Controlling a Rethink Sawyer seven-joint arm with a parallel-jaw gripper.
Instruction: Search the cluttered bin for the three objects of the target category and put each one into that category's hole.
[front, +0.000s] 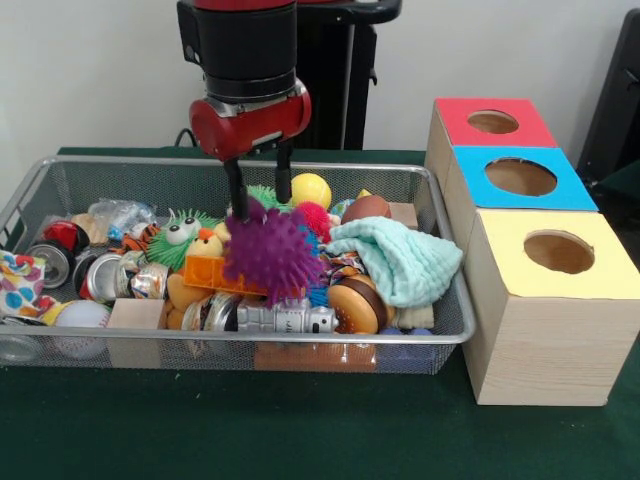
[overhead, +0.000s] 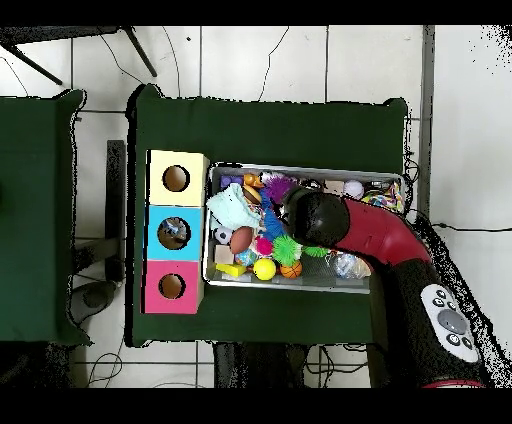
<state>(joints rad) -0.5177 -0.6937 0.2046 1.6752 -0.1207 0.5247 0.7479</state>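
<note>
Two black fingers of the gripper (front: 258, 203) hang down over the middle of the cluttered bin (front: 60, 166), and a purple spiky ball (front: 272, 252) sits right at their tips, at 6 o'clock from the red wrist. The fingers stand a little apart, and the left one in the front view runs down to the ball's top; whether they pinch it or only touch it cannot be told. The bin spreads out all around the gripper, its rim reaching far toward 9 o'clock and a shorter way toward 3 o'clock, on the green table (front: 300, 430).

The front view shows the clutter plainly: a mint cloth (front: 405, 258) at 3 o'clock of the ball, a yellow ball (front: 311, 189) at 1 o'clock, a green fuzzy toy with eyes (front: 180, 236) at 9 o'clock, and a toy burger (front: 357, 305) at 4 o'clock. Three boxes stand beside the bin, with a red top (front: 495, 122), a blue top (front: 520, 178) and a yellow top (front: 558, 252), each with a round hole.

The overhead view hides the fingers under the arm (overhead: 375, 235), which enters from 5 o'clock and bends over the bin (overhead: 300, 287); the boxes (overhead: 176, 231) line up at 9 o'clock of the bin. In the front view the arm drops straight down from 12 o'clock.
</note>
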